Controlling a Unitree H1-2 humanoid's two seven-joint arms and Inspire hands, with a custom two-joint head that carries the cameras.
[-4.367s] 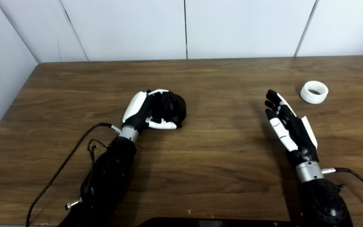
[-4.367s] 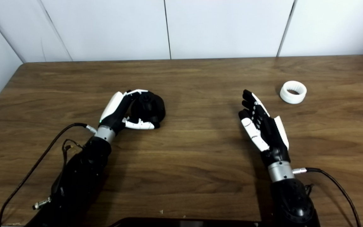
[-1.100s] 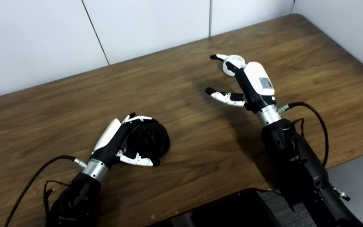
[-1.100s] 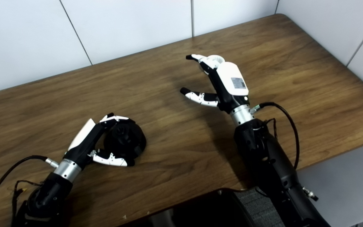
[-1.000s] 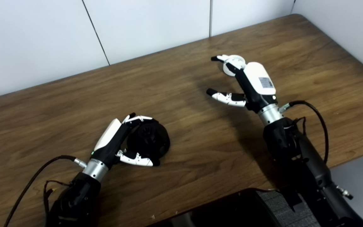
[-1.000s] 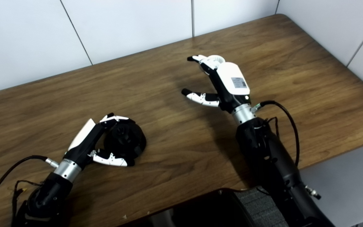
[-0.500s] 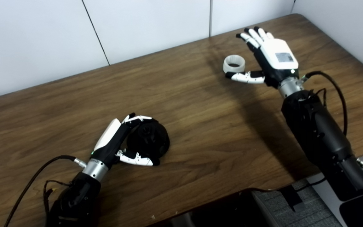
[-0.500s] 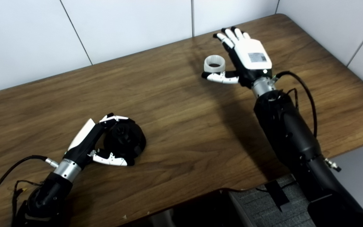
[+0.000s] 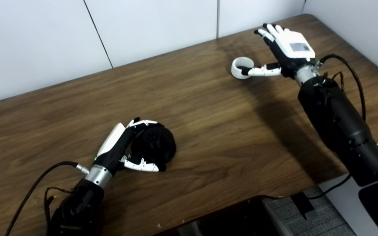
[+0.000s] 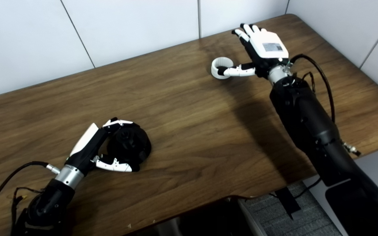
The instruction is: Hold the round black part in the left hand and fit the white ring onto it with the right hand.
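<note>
Half done at most. Black part (image 9: 154, 147) wrapped by left hand (image 9: 126, 144), resting on table (image 9: 208, 137). White ring (image 9: 241, 68) lying far side, well apart. Right hand (image 9: 287, 49) spread, thumb tip at ring, nothing gripped. Pickup, carry, fitting left.

- We look down from head height, tilted, onto the desk (image 9: 208, 131), its far right corner toward the wall.
- Our two views sit side by side and share nearly everything; the right eye shows it shifted leftward.
</note>
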